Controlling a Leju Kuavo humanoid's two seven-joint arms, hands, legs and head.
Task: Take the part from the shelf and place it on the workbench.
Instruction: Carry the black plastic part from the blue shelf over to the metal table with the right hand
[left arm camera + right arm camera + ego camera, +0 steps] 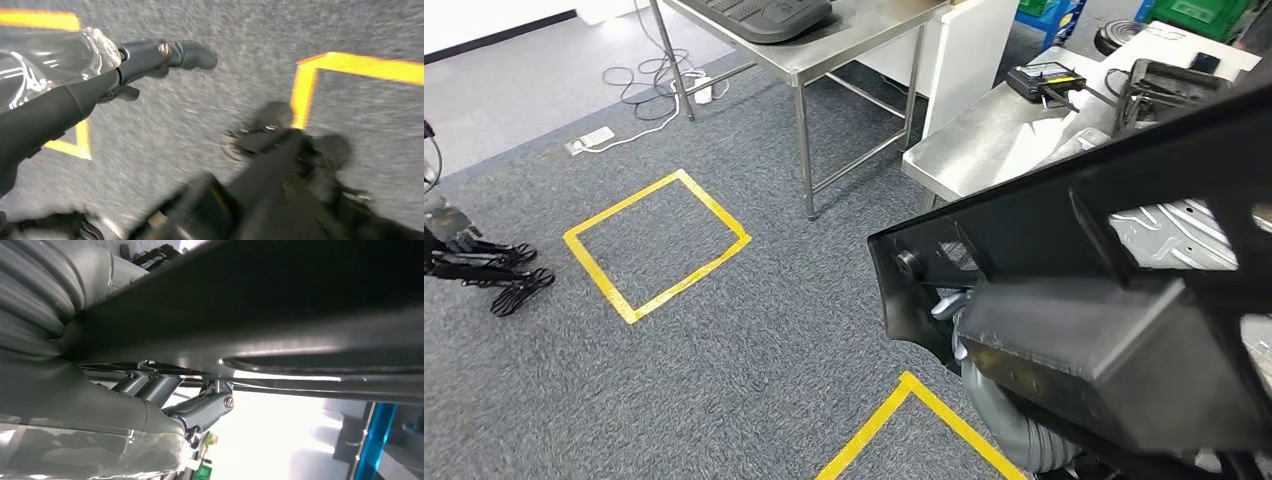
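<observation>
A large black moulded part (1114,260) takes up the right of the head view, carried low over the grey carpet. My right hand (200,410) grips it from underneath, its fingers pressed up against the part's dark underside (300,295). The grey ribbed wrist cover (1009,420) shows below the part. My left hand (489,268) hangs at the far left, away from the part. In the left wrist view its fingers (192,55) are stretched out with nothing in them. A steel workbench (984,140) stands just beyond the part.
The workbench carries a black meter (1046,80) and an open black case (1169,85). A second steel table (824,50) to the left of it holds another dark part (764,15). Yellow tape squares (659,245) mark the carpet. Cables and a power strip (589,140) lie at the back left.
</observation>
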